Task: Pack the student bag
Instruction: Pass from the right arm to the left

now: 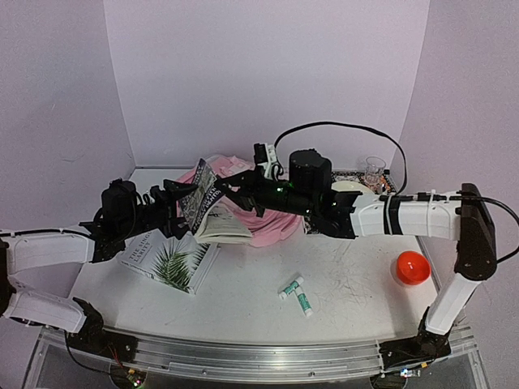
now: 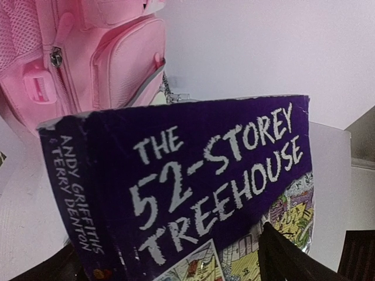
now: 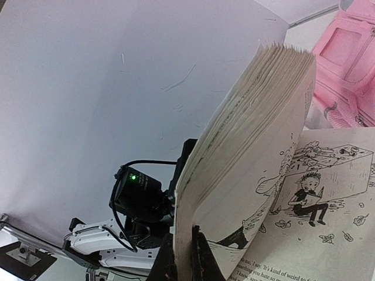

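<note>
Right gripper (image 3: 183, 257) pinching pages of the book (image 1: 200, 194), left gripper (image 1: 180, 201) gaping wide at its cover — I'd fold it flat first — then slide it into the student bag (image 1: 272, 227).

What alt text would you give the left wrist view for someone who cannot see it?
A purple paperback book, The 52-Storey Treehouse by Andy Griffiths and Terry Denton, fills most of the frame, tilted. The pink student bag with zipped pockets shows behind it at upper left; a dark pincer finger overlaps the cover's lower right.
</note>
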Available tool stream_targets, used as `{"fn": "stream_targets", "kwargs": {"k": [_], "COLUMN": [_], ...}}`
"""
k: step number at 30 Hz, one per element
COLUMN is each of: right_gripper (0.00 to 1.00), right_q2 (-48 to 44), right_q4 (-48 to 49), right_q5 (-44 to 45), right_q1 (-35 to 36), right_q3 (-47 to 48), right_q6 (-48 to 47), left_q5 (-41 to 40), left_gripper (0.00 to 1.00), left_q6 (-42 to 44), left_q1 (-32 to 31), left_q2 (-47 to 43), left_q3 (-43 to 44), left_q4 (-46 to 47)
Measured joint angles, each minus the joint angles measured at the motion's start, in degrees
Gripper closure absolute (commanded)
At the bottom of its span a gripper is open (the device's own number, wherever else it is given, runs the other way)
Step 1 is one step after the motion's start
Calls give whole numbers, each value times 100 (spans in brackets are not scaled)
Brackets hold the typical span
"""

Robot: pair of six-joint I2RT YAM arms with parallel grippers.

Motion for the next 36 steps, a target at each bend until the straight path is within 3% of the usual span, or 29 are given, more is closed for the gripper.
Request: {"fn": "stream_targets", "kwargs": {"k": [4,17,22,29,33,36], "right_gripper": [100,100,92,38,16,5], "right_q2": [-5,-428,-502,-893,-1178,-1221], "right_q4": [271,-124,-557,-974,-1088,-1079], "right_q5": [45,499,657,992,1148,1211], "right_q1": [20,14,14,31,35,75], "right_q3": [-198,-764,-771,-1274,-1589,-1627], "right_q6": [72,-58,-158,-207,-85,-15], "left_q5": [-178,-590,-625,-781,-1039,-1182], "left_gripper": [24,81,100,100,100,100], "left_q6": [-61,24,67,46,18,27], "left_q1": [-47,-49,-69,-103,-94,-81], "left_q2": [-52,-362,-395,-444,-461,-441], "left_q3": [-133,-421,-423,-423,-423,-408], "left_q4": [332,421,454,462,462,462]}}
